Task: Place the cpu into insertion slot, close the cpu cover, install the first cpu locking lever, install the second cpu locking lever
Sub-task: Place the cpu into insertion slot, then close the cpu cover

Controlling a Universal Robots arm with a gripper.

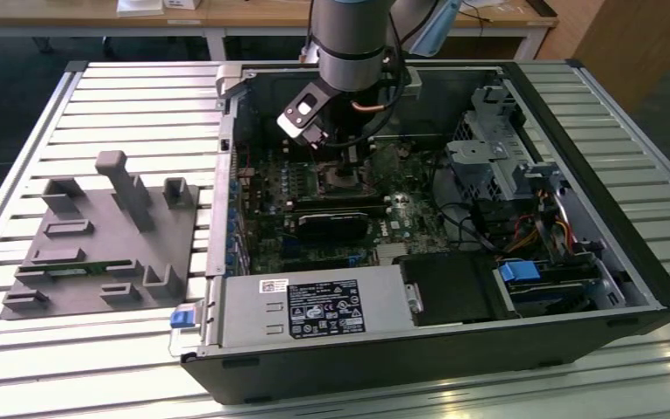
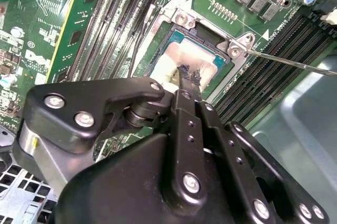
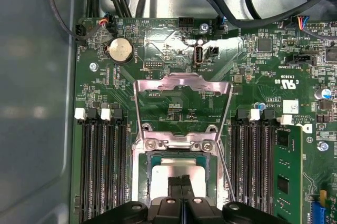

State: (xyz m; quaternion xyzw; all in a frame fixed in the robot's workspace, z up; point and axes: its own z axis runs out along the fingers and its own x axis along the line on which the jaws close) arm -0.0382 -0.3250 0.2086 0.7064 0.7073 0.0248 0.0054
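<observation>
The cpu (image 3: 176,167) lies flat inside the insertion slot (image 3: 138,176), so I think the first step is done. The gripper (image 2: 188,74) is right over the slot. Its two fingers are squeezed close together with nothing between them. The tip is on the chip's shiny top or just above it; I cannot tell which. The cpu cover (image 3: 179,80) stands up open at one edge of the slot. A thin locking lever (image 2: 295,62) sticks out beside the slot, not hooked down. Closing the cover looks like the step in hand. It calls for a gentle push that lays the frame flat over the slot without bumping the chip.
</observation>
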